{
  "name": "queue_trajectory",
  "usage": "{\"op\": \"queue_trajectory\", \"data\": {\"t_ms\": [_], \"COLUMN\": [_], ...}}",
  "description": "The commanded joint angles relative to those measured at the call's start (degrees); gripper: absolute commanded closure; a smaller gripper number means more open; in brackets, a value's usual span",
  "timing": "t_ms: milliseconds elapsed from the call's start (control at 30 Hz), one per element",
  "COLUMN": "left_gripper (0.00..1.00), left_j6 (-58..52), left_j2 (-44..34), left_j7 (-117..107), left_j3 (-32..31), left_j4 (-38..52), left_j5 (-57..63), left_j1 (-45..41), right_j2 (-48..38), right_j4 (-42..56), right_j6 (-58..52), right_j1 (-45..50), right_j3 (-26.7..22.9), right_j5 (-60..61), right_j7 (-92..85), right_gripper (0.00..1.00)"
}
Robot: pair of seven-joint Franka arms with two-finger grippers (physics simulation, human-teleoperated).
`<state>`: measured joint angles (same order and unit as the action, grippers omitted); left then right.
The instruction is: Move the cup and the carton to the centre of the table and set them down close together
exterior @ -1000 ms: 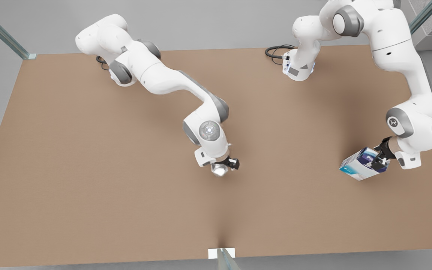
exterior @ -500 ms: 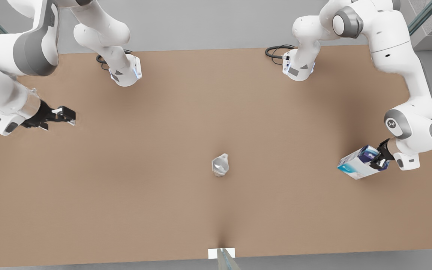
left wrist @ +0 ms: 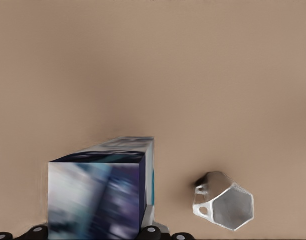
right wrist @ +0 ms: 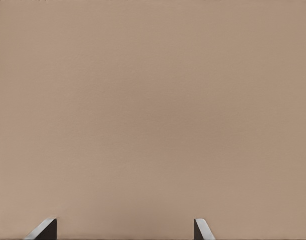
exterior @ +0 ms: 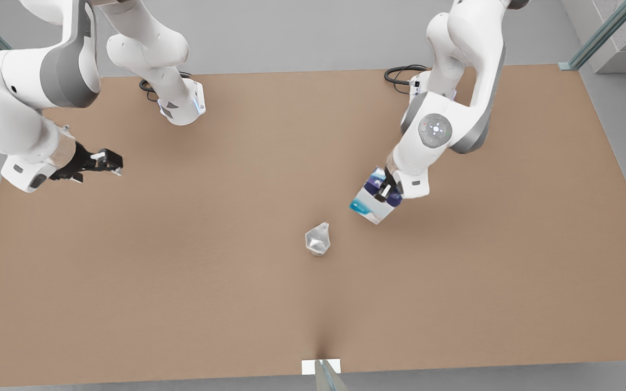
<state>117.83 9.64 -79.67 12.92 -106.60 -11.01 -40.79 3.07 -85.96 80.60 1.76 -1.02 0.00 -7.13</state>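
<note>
Front view first: I have the cup (exterior: pixel 318 239) standing free on the table (exterior: pixel 182 282), roughly at its middle, and I'll place everything off that cup. Up and to the front view's right of it, near but not touching, hangs the carton (exterior: pixel 374 201), tilted, its teal band at the lower end. My left gripper (exterior: pixel 385 191) has its fingers clamped on the carton's upper, dark blue part. From the left wrist view I see the carton (left wrist: pixel 100 192) close up between the finger bases, with the cup (left wrist: pixel 225 207) just beside it on the brown top, its faceted rim facing the camera and a small handle on its side. My right gripper (exterior: pixel 107 161) sits well away from the cup, far toward the front view's left near the table's edge, waiting. From the right wrist view its two fingertips (right wrist: pixel 44 230) stand spread apart with nothing between them, bare table (right wrist: pixel 153 110) beneath.
</note>
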Motion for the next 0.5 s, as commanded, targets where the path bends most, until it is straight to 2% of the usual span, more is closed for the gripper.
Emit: {"op": "queue_trajectory", "data": {"t_ms": [0,167,300,467], "left_gripper": [0.40,0.40,0.40,0.37], "left_j6": [1.16,-1.47,3.72,4.33], "left_j2": [0.03,1.96,5.21,7.59], "left_j7": [0.04,1.80,0.74,1.01], "left_j3": [0.00,0.00,0.00,0.00], "left_j4": [-0.45,-0.98,-0.80,-0.63], "left_j5": [-2.88,-2.17,-2.70,-2.52], "left_j1": [-0.69,-5.52,-8.95,-9.57], "right_j2": [0.00,0.97,1.23,1.41], "right_j4": [-0.08,0.09,0.27,0.27], "right_j6": [0.00,0.18,0.09,0.09], "right_j1": [-4.13,-5.54,-5.45,-5.45], "right_j3": [-0.12,0.14,0.14,0.14], "right_j5": [0.00,0.26,0.09,0.18], "right_j7": [0.01,-0.17,-0.43,-0.26], "right_gripper": [0.00,0.00,0.00,0.00]}}
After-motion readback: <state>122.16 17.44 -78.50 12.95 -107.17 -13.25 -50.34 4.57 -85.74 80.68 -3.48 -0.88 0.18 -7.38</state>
